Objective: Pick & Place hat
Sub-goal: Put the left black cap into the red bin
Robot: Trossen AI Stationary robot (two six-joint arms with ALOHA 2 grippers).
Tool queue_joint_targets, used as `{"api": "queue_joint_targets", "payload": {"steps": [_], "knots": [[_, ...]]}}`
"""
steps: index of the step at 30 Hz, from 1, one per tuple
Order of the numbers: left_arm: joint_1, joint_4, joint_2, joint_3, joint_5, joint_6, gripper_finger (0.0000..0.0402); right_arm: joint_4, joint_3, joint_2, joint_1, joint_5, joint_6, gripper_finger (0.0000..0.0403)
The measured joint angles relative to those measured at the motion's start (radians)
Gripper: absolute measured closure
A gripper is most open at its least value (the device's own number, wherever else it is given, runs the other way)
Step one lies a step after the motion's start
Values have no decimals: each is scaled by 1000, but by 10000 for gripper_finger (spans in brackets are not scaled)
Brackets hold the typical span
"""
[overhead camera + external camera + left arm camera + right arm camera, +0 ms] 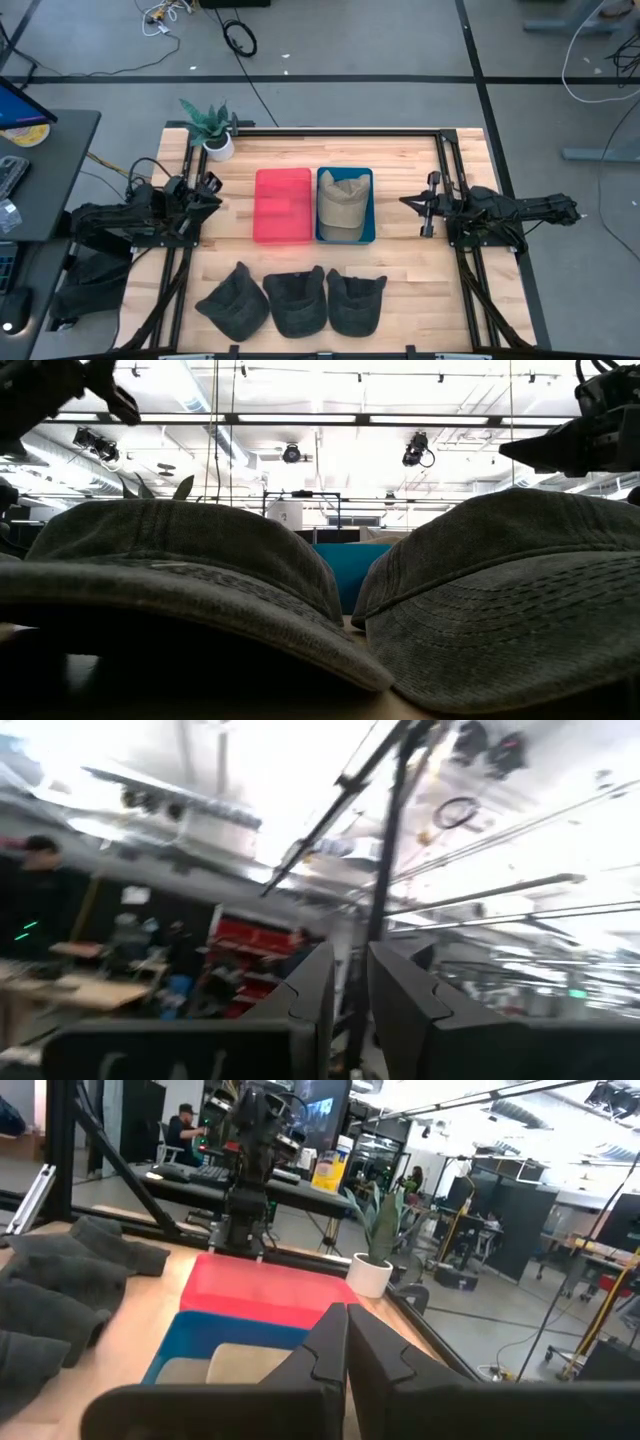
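Note:
Three dark grey hats (pixel 298 300) lie in a row along the table's near edge, crowns up; in the low view two of them (pixel 180 580) fill the foreground. A beige hat (pixel 343 205) rests inside the blue bin (pixel 371 205), which stands beside a red bin (pixel 282 205) at mid-table. My left gripper (pixel 214 184) hovers at the table's left edge, tipped upward, its fingers (pixel 400 1005) a little apart with nothing between them. My right gripper (pixel 405 202) hovers level at the right of the blue bin, shut and empty (pixel 347 1342).
A small potted plant (pixel 213 130) stands at the far left corner. Black frame rails (pixel 445 160) run along the table's far and side edges. Bare wood lies between the bins and the row of dark hats. A desk with equipment (pixel 30 160) stands beyond the left edge.

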Motion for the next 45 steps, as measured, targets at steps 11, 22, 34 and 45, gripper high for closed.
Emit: {"api": "queue_joint_targets", "payload": {"steps": [11, 22, 34, 45], "knots": [[-215, 159, 5, 30, 155, 144, 335, -3, 0, 0, 0, 0, 0, 389], [-496, 251, 251, 125, 327, 506, 335, -4, 0, 0, 0, 0, 0, 389], [-733, 57, 628, 411, -88, 711, 335, -4, 0, 0, 0, 0, 0, 389], [-971, -683, 938, 926, -941, 525, 335, -4, 0, 0, 0, -1, 0, 389]]}}
